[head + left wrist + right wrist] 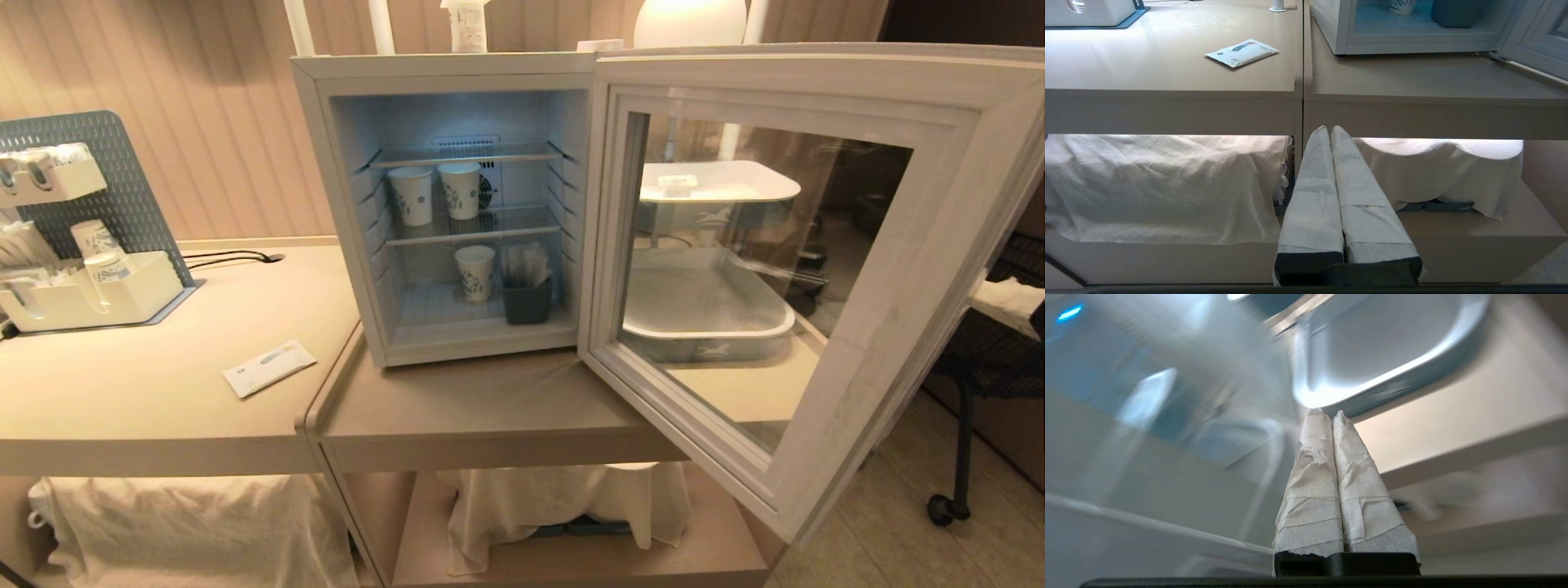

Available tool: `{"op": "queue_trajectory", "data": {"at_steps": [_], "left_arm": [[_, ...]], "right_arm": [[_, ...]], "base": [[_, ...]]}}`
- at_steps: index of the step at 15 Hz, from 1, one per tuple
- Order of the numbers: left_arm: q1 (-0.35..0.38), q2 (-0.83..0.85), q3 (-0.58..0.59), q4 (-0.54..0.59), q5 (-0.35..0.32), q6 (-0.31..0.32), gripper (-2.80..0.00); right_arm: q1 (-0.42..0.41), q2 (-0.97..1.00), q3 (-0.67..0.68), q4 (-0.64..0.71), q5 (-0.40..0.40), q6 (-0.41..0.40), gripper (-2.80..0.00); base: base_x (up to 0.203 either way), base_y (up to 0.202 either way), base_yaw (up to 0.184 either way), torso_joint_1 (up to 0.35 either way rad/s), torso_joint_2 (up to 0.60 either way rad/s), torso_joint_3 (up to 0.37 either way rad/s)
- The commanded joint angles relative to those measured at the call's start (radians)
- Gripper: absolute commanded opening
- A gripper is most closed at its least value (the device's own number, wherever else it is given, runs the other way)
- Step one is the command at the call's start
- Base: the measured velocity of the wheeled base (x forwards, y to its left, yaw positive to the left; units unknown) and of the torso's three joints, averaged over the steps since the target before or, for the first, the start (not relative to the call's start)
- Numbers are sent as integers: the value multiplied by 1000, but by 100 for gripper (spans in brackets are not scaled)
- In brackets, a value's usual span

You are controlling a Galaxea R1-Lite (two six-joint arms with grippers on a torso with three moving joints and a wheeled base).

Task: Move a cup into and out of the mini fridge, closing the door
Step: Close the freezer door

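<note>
1. While the white boxy mini fridge stands on the counter with its pale-framed glass door swung wide to the robot's right, only the right arm shows from the head camera.
2. The right gripper has its tape-wrapped fingers pressed together on nothing. Past its tips lies a white tray with grey-blue sides, and the door's glass seems to pass close beside the gripper, though the blur makes that unsure.
3. The left gripper is likewise clenched and empty. It hangs low, below the counter edge, with the fridge up and off to its right.
4. Through the glass, a small white flat-topped cup appears to sit on the upper of two stacked trays. I take it for the task's cup, but it is too small to be sure. It looks squat and upright, lid upward.
5. If so, it lies beyond the open door, on the right gripper's side and well apart from the left, so the right arm looks the nearer.
6. Inside the fridge are only tall blue-patterned paper cups and a dark bin.
7. My guess is that the reach must go around the door's edge, not through it, and the fingers must part first.
</note>
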Motion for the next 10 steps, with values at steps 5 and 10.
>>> {"op": "queue_trajectory", "data": {"at_steps": [5,10], "left_arm": [[0,0,0,0,1,0,-280],[0,2,0,0,1,-2,-280]], "right_arm": [[78,142,93,-325,623,35,-280],[404,263,1,-390,438,19,-280]], "base": [[0,0,0,0,0,0],[0,0,0,0,0,0]]}}
